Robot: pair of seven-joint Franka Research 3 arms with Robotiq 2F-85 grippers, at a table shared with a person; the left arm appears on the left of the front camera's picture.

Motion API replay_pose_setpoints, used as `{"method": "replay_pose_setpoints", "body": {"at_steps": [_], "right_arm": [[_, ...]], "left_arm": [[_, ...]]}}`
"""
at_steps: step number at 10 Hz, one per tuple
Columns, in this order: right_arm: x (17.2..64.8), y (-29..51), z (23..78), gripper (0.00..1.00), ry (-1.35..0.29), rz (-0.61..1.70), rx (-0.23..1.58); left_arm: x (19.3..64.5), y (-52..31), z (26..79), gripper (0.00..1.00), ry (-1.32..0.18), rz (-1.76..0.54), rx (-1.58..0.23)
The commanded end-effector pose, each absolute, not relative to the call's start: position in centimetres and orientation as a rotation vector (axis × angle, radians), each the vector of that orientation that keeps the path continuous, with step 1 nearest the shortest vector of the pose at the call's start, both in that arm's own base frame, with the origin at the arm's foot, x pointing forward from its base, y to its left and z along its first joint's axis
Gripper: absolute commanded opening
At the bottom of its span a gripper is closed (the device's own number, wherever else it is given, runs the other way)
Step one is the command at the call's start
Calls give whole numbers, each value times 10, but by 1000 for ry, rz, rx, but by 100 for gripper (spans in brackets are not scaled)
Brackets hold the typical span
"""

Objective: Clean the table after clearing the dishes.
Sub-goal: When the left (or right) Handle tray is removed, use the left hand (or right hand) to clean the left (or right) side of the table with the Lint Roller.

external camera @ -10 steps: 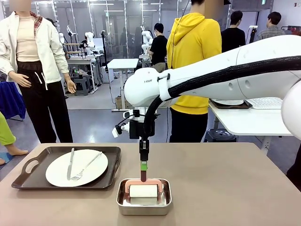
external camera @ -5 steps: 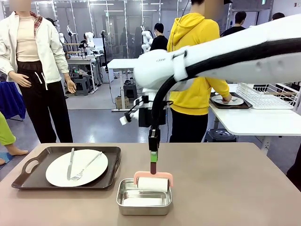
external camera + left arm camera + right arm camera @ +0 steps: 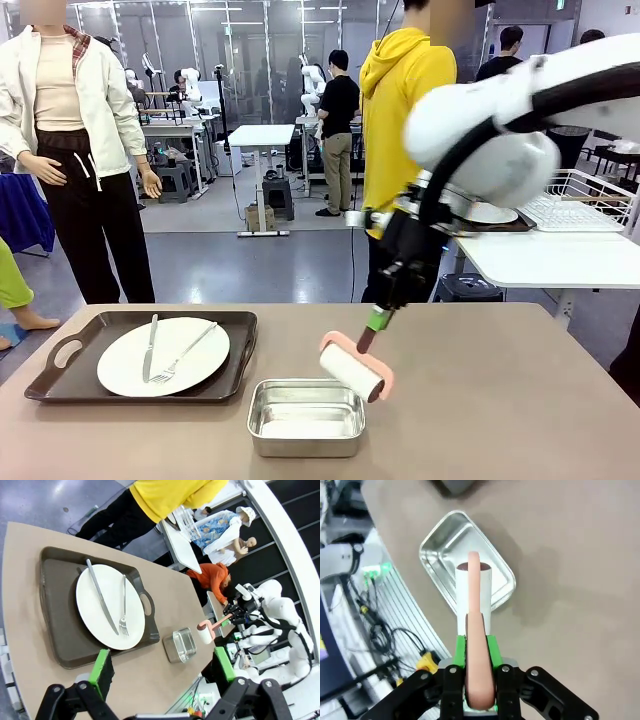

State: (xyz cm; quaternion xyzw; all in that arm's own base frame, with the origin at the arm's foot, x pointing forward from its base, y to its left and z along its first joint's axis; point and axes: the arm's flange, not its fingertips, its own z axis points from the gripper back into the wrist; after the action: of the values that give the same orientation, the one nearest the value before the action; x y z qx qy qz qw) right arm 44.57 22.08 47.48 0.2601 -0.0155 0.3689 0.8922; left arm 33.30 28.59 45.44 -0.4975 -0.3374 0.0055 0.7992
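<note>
In the front view my right tool (image 3: 378,320) is clamped tight on the pink handle of the lint roller (image 3: 352,370), which hangs tilted just above the desk (image 3: 500,400), beside the right rim of the steel pan (image 3: 305,415) near the front edge. A tray (image 3: 70,365) with a white plate (image 3: 195,372), knife and fork sits toward the left edge, so I judge clearing half done and rolling about to start. In the left wrist view my left tool (image 3: 162,666) hovers wide open and empty above the desk, looking at that tray (image 3: 60,645). The right wrist view shows the right tool (image 3: 476,647) gripping the handle, the roll (image 3: 475,590) over the pan's (image 3: 440,555) edge. Next I'd level the roll and lower it onto bare desk (image 3: 570,580), clear of the pan.
</note>
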Motion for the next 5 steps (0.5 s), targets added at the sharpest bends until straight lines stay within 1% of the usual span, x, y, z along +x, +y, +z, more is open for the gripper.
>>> {"method": "replay_pose_setpoints", "body": {"at_steps": [1,2,3,5], "right_arm": [[421,186,454,0,-140,503,638],[421,168,444,0,-136,339,647],[423,157,436,0,-172,265,695],[432,149,428,0,-161,226,661]], "left_arm": [[330,287,455,100,-726,-3,-1070],[330,287,455,100,-726,-3,-1070],[330,287,455,100,-726,-3,-1070],[330,287,455,100,-726,-3,-1070]]}}
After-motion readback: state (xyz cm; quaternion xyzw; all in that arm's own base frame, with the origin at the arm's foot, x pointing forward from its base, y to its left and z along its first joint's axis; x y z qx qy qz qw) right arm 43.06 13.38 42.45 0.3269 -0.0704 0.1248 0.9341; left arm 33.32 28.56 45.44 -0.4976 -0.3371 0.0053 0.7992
